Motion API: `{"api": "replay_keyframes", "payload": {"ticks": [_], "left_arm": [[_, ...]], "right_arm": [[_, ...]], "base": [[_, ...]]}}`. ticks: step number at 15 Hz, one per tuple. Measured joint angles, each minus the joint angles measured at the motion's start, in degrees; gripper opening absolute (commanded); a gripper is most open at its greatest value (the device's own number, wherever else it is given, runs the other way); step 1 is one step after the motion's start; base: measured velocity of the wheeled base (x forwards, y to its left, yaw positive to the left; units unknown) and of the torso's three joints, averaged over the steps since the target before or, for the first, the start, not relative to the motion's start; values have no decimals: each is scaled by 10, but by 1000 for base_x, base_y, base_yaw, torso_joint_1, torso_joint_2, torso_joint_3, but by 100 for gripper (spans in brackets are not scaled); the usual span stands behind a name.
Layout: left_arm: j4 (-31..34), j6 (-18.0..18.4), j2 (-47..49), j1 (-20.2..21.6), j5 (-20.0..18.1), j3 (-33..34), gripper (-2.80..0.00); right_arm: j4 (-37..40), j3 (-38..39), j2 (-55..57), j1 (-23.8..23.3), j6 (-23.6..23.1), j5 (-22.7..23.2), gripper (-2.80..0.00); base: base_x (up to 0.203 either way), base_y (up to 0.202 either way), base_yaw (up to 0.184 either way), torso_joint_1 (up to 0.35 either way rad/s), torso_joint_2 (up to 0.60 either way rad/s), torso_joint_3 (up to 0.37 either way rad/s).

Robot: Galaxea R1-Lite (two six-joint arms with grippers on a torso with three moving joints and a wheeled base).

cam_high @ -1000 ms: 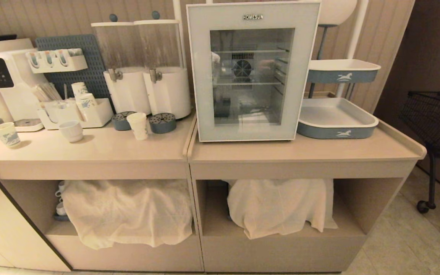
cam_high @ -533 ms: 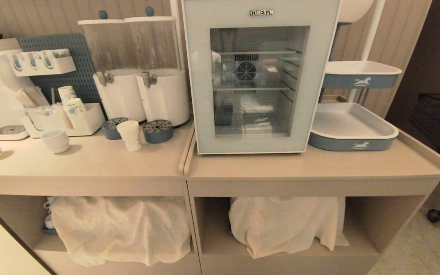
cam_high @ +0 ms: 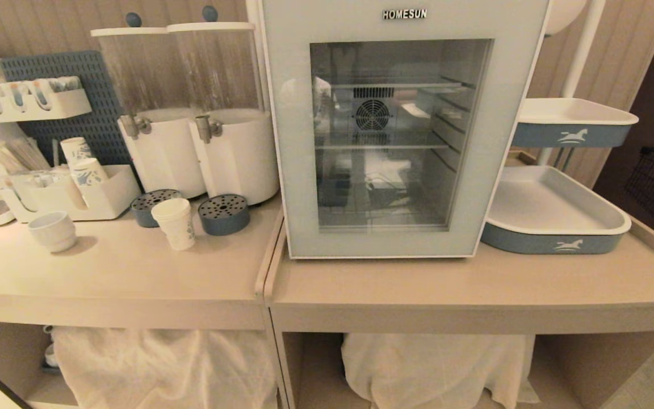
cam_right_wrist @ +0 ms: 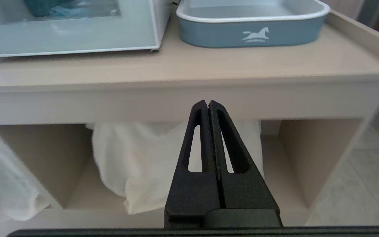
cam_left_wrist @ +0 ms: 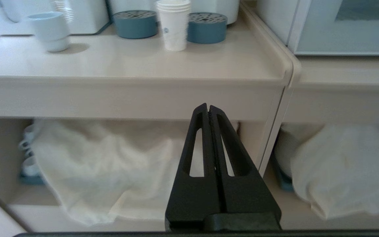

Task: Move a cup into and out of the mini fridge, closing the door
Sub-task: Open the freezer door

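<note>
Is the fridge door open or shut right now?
Shut: the door sits flush against the mini fridge, its frame square-on, shelves visible only through the glass.

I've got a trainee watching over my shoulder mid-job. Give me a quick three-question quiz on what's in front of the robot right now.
1. True or false: the door of the mini fridge is open.
2. The cup stands on the counter in front of: A) two round blue-grey drip trays B) the blue tray C) the squat white cup.
3. Fill in: the left gripper and the right gripper are both ____, holding nothing, low in front of the counter's edge.

Key: 1 false; 2 A; 3 shut.
</note>
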Motion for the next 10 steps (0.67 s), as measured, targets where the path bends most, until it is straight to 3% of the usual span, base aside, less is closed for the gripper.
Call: {"api": "replay_keyframes", "payload": {"ticks": [5, 10], "left_arm": [[-1, -3, 0, 0, -1, 0, -280], [-1, -1, 0, 0, -1, 0, -280]], "right_arm": [[-1, 0, 0, 0, 0, 0, -280], [0, 0, 0, 0, 0, 0, -280]], "base": [[184, -182, 3, 3, 3, 3], [9, -21, 3, 2, 4, -1]]}}
